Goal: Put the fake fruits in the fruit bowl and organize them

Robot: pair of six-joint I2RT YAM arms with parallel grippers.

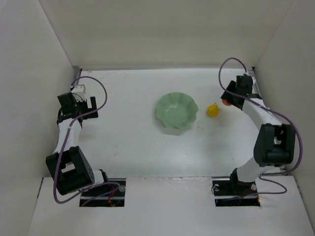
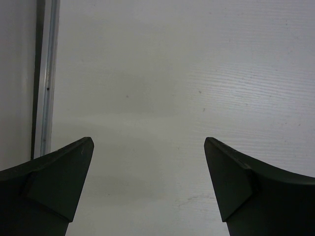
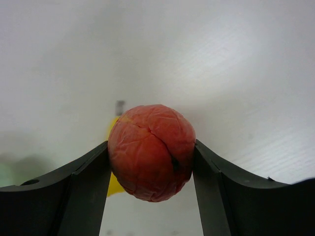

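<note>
White table [image 1: 128, 142] and bare pale walls [image 1: 162, 29] framed two arms that stood bolted at the near edge, each trailing a purple cable [image 1: 101, 91].

The left gripper [image 2: 149, 147] hung released over bare tabletop, its dark fingers [image 2: 69, 167] spread wide with nothing between them. A metal strip [image 2: 47, 73] ran along the table's edge to that gripper's left.

The right gripper [image 3: 151, 147] was clenched on the peach [image 3: 147, 169], one finger pressed to each side of the wrinkled red-orange fruit. In the top view, only a sliver of the fruit showed under the wrist.

The pear [image 1: 212, 110] lay on the table just beside the right gripper, on its bowl side. In the right wrist view it was mostly hidden behind the peach, with yellow showing at the fruit's lower left.

Past the pear from the right gripper sat the bowl [image 1: 177, 112], pale green and scalloped, with no fruit inside. It stood between the two grippers, nearer the right one and well apart from the left. The pear was near its rim but not touching it.
</note>
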